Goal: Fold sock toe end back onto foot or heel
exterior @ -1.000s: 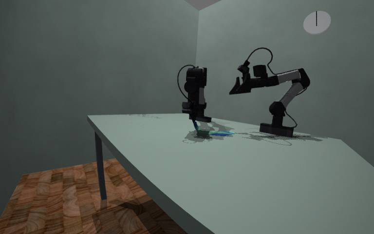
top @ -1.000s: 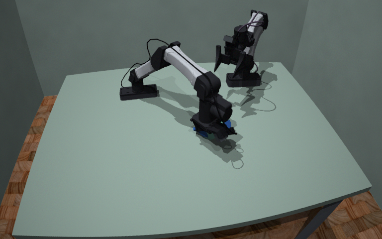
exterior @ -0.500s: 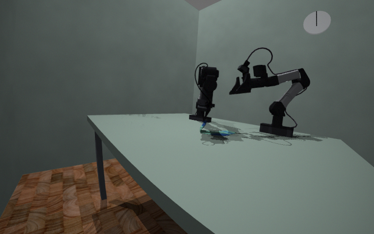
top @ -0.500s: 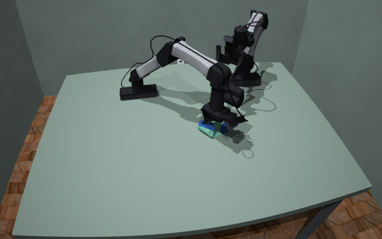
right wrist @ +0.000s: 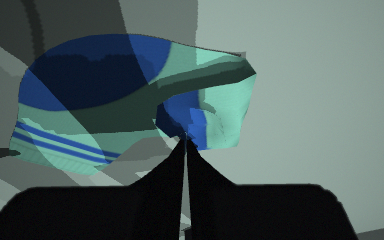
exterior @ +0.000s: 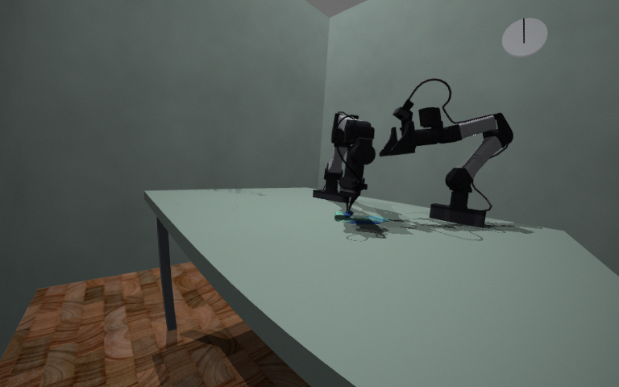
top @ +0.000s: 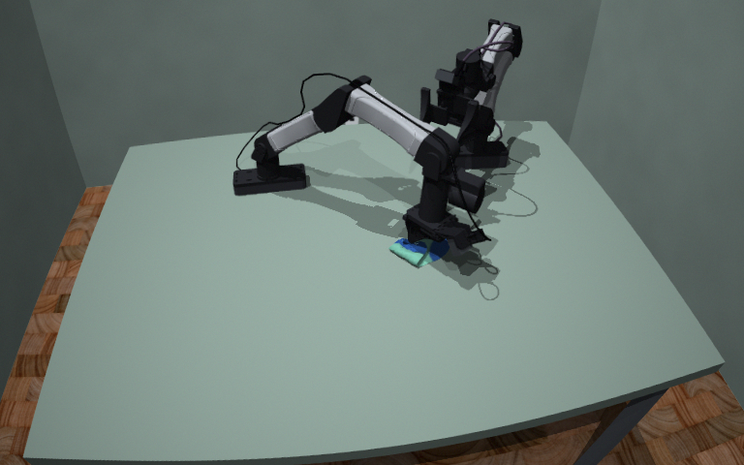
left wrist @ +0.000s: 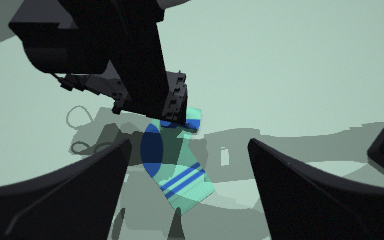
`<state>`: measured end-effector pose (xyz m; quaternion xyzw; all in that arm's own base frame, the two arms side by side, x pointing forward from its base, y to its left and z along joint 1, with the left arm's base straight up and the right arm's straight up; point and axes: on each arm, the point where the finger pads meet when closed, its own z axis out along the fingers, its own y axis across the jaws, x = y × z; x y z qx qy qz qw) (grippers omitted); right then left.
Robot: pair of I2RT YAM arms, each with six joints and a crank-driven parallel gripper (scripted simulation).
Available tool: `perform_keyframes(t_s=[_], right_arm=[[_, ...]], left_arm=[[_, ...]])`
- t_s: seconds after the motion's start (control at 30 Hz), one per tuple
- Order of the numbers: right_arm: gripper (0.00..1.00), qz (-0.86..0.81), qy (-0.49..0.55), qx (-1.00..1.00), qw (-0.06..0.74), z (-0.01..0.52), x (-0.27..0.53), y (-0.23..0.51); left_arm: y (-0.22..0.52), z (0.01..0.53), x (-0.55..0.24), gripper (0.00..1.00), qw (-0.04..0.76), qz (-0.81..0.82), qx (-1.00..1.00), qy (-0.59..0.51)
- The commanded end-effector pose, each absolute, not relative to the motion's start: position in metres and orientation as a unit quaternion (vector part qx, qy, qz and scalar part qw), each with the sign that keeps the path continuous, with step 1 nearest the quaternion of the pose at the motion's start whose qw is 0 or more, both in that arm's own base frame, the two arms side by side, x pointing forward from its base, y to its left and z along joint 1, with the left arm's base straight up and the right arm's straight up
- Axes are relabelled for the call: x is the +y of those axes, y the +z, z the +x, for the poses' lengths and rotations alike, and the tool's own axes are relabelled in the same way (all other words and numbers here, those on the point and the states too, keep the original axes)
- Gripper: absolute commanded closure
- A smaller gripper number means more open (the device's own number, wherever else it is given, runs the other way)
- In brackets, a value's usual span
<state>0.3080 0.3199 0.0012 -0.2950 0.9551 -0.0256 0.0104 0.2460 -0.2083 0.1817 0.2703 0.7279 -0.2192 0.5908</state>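
Pale green tabletop (top: 246,328) (exterior: 410,282) (left wrist: 300,75) (right wrist: 310,125), sock (top: 406,255) (exterior: 338,218) (left wrist: 182,182) (right wrist: 225,112) beneath right gripper (top: 422,241) (exterior: 349,211) (left wrist: 192,127) (right wrist: 185,139), blue toe (right wrist: 180,112) pinched at its tips

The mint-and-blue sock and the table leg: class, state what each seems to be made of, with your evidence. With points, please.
Mint-green and blue fabric sock (top: 404,253) (left wrist: 176,155) (right wrist: 112,112): probably soft, matt knit; it bends back on itself at the toe, and fine ribs line its cuff.

Dark grey, straight table leg (top: 622,424) (exterior: 166,273): possibly painted metal, judging by its even, grainless colour; painted wood cannot be excluded.
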Motion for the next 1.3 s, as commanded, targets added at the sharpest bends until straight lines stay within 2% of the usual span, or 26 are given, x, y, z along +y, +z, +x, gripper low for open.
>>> perform_keyframes(t_s=[0.0,0.43,0.53,0.57,0.7,0.83,0.9,0.93,1.03,1.1,1.27], right_arm=[[1.00,-0.291,-0.027,0.956,0.021,0.304,0.333,-0.010],[1.00,-0.296,-0.026,0.954,0.031,0.306,0.339,-0.009],[0.63,-0.295,-0.033,0.955,0.020,0.306,0.335,-0.011],[0.60,-0.295,-0.033,0.955,0.020,0.306,0.334,-0.010],[0.60,-0.297,-0.017,0.954,0.048,0.307,0.341,0.033],[0.60,-0.293,-0.018,0.955,0.045,0.306,0.340,0.033],[0.35,-0.296,-0.028,0.954,0.031,0.302,0.340,0.020],[0.31,-0.296,-0.034,0.954,0.021,0.300,0.340,0.014],[0.31,-0.297,-0.037,0.954,0.008,0.294,0.341,0.022],[0.31,-0.297,-0.027,0.954,0.023,0.297,0.341,0.047],[0.31,-0.296,-0.018,0.953,0.053,0.306,0.345,0.055]], left_arm=[[0.188,0.245,-0.210,0.00,0.597,0.269,0.721,-0.225],[0.188,0.245,-0.210,0.00,0.597,0.269,0.721,-0.225],[0.188,0.245,-0.210,0.00,0.597,0.269,0.721,-0.225],[0.188,0.245,-0.210,0.00,0.597,0.269,0.721,-0.225],[0.188,0.245,-0.210,0.00,0.597,0.269,0.721,-0.225],[0.188,0.245,-0.210,0.00,0.597,0.269,0.721,-0.225],[0.188,0.245,-0.210,0.00,0.597,0.269,0.721,-0.225],[0.188,0.245,-0.210,0.00,0.597,0.269,0.721,-0.225],[0.188,0.245,-0.210,0.00,0.597,0.269,0.721,-0.225],[0.188,0.245,-0.210,0.00,0.597,0.269,0.721,-0.225],[0.179,0.240,-0.211,0.00,0.580,0.293,0.727,-0.223]])
